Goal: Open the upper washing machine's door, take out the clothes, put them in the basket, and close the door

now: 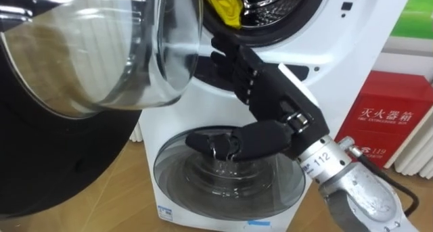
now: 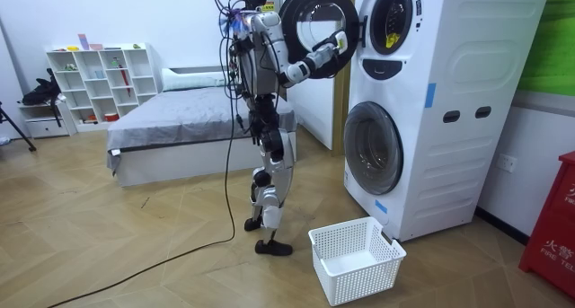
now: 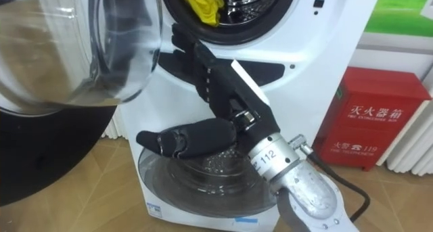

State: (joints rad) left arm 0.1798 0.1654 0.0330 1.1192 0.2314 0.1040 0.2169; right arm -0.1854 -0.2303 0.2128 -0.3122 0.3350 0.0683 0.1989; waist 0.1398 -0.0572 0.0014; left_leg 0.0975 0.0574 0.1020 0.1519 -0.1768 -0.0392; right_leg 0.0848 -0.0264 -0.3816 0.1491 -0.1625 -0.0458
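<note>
In the left eye view the right hand reaches up to the lower rim of the upper washing machine. Its fingers are straight, its thumb is spread wide, and it holds nothing. A yellow garment lies in the drum's mouth just above the fingertips, beside the swung-open glass door. The room view shows the robot standing upright before the machine, which sits on the lower washing machine, with a white basket on the floor near its feet.
</note>
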